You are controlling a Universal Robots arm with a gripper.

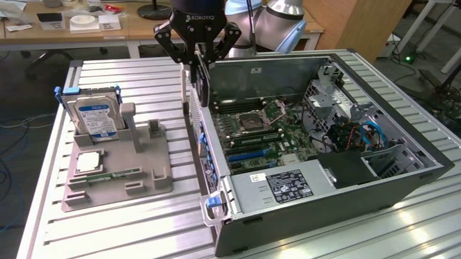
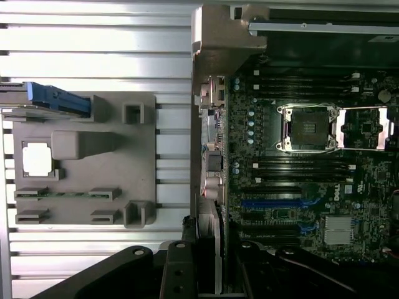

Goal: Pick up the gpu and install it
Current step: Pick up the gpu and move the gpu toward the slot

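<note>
Oblique overview; wrist top-down, close.

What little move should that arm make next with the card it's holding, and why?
Probably ease the gpu sideways over the motherboard's blue slot: the gripper holds it edge-down above the computer case's wall, not yet over that slot.

Work surface as I see it from the remote station. The table is a pale metal bench of long parallel ribbed slats with dark grooves between them. Two items rest directly on it. A grey moulded fixture block sits flat toward the exterior view's left. A computer case lies on its side toward the exterior view's right, open face upward. Block and case stand near each other, apart, with a few bare slats between them.
</note>
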